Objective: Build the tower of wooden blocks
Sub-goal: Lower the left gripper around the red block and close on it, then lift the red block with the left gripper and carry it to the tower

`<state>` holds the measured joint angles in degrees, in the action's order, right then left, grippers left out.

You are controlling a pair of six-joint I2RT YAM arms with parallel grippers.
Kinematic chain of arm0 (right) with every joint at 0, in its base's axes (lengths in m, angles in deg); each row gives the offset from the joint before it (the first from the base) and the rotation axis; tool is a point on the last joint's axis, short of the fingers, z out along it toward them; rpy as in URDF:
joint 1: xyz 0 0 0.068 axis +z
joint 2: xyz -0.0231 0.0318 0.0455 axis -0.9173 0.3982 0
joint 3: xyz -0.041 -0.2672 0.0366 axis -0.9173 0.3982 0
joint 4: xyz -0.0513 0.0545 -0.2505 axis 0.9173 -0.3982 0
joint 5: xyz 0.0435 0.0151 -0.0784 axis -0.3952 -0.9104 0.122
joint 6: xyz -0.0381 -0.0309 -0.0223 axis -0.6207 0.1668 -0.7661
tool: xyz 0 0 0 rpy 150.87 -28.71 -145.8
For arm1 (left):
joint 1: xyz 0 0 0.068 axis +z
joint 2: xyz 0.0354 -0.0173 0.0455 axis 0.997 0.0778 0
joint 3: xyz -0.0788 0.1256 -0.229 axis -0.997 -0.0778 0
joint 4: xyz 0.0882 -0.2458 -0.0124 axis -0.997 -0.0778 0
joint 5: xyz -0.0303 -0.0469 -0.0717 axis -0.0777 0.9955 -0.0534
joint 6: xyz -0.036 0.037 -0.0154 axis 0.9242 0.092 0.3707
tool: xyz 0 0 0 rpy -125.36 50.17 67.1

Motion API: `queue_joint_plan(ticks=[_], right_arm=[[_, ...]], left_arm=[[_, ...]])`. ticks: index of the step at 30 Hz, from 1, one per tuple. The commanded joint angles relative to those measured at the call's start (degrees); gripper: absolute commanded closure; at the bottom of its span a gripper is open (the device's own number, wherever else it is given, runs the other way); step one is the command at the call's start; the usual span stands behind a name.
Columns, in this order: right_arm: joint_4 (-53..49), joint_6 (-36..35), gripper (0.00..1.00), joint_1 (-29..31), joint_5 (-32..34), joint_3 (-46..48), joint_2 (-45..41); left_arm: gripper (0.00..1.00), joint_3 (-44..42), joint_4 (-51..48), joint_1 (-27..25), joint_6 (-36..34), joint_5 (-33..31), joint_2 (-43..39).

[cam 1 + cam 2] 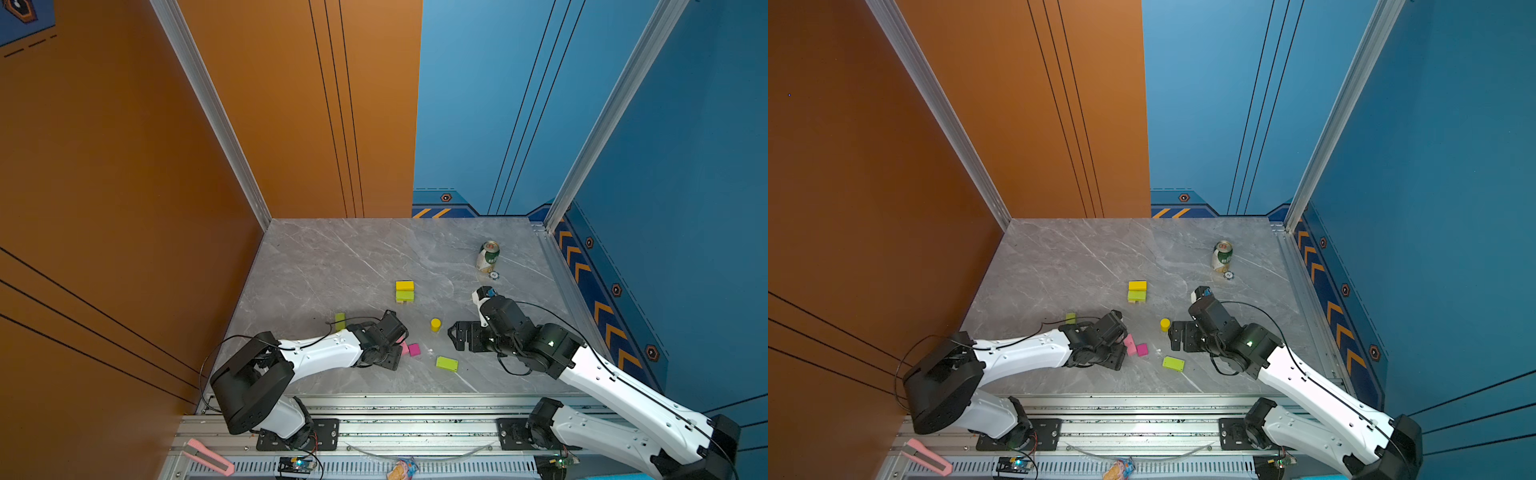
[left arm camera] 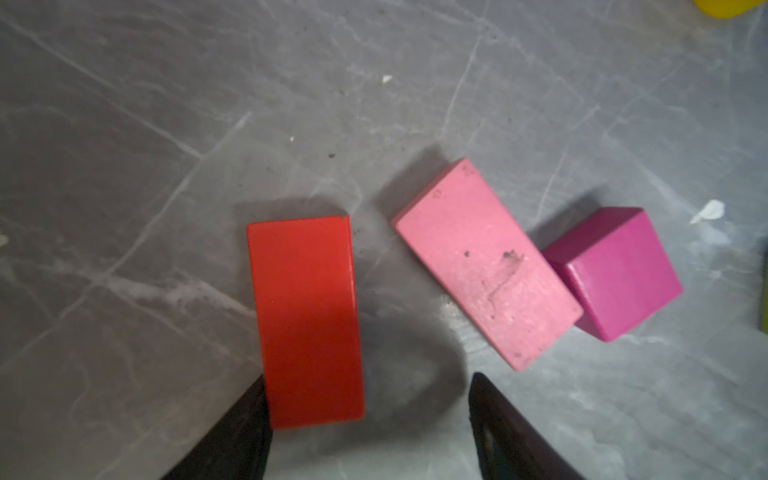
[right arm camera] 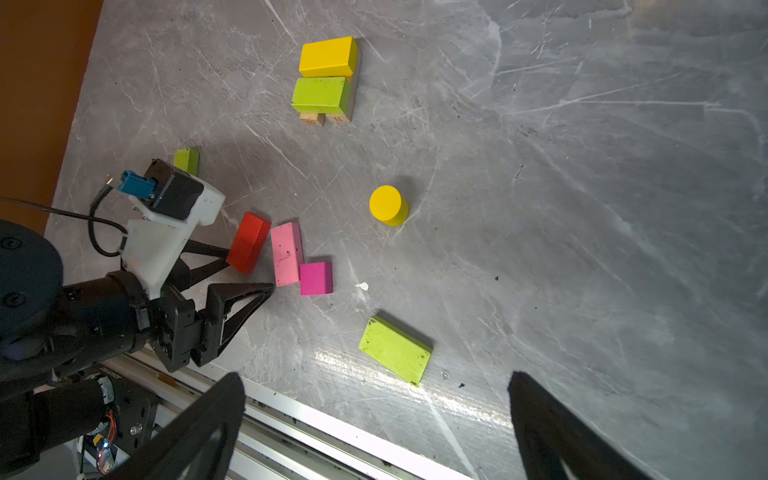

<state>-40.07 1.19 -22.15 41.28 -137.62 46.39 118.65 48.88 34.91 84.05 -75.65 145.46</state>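
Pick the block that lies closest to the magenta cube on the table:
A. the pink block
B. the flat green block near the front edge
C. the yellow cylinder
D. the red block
A: in the right wrist view the pink block lies right against the side of the magenta cube, while every other block stands clear of it.

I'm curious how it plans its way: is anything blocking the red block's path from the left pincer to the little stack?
Nothing visible. The table between the red block and the stack is bare; the pink block and yellow cylinder lie off to one side.
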Motion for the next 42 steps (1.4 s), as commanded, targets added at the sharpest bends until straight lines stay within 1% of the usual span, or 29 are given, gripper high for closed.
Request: queue_joint_plan(ticks=[1, 6, 10, 15, 20, 27, 29, 31, 34, 36, 38, 42], right_arm=[[-2.3, 0.8, 0.00, 0.4, 2.1, 0.4, -1.1], [-1.6, 0.7, 0.00, 0.4, 2.0, 0.5, -0.4], [-1.4, 0.5, 0.00, 0.4, 2.0, 0.6, -0.1], [-1.0, 0.1, 0.00, 0.2, 2.1, 0.9, 0.6], [-0.3, -0.3, 0.00, 0.1, 1.9, 1.1, 2.1], [-0.1, -1.2, 0.00, -0.6, 1.6, 1.2, 2.2], [-0.1, -1.3, 0.00, -0.9, 1.5, 1.4, 2.2], [0.0, -1.4, 0.00, -1.2, 1.4, 1.7, 2.1], [0.0, -1.7, 0.00, -1.6, 1.1, 2.0, 1.5], [0.0, -1.9, 0.00, -2.0, 1.1, 2.3, 1.1], [0.1, -2.0, 0.00, -2.3, 0.9, 2.6, 0.7], [0.6, -2.3, 0.00, -3.2, 0.1, 3.5, 0.0]], left_arm=[[0.26, 0.6, -5.3, -0.3, 1.0, -0.5, -0.1], [0.26, 1.5, -8.0, 1.4, 0.1, -1.9, -1.4], [0.26, 1.4, -8.2, 3.7, -0.7, -2.0, -1.4], [0.27, 2.5, -8.1, 5.3, -1.9, -2.2, -0.8], [0.29, 4.5, -8.1, 5.6, -3.1, -2.6, 1.1], [0.36, 7.1, -8.1, 5.9, -4.3, -2.2, 4.6], [0.41, 7.7, -8.1, 6.0, -4.5, -2.0, 6.0], [0.48, 8.4, -8.1, 6.1, -4.5, -2.1, 7.3], [0.64, 9.5, -8.7, 6.0, -4.6, -2.2, 8.7], [0.75, 10.4, -10.0, 5.6, -4.4, -3.4, 9.3], [0.79, 11.2, -11.3, 5.4, -4.3, -4.1, 9.5], [0.80, 12.2, -13.3, 5.5, -4.1, -5.1, 9.1]])
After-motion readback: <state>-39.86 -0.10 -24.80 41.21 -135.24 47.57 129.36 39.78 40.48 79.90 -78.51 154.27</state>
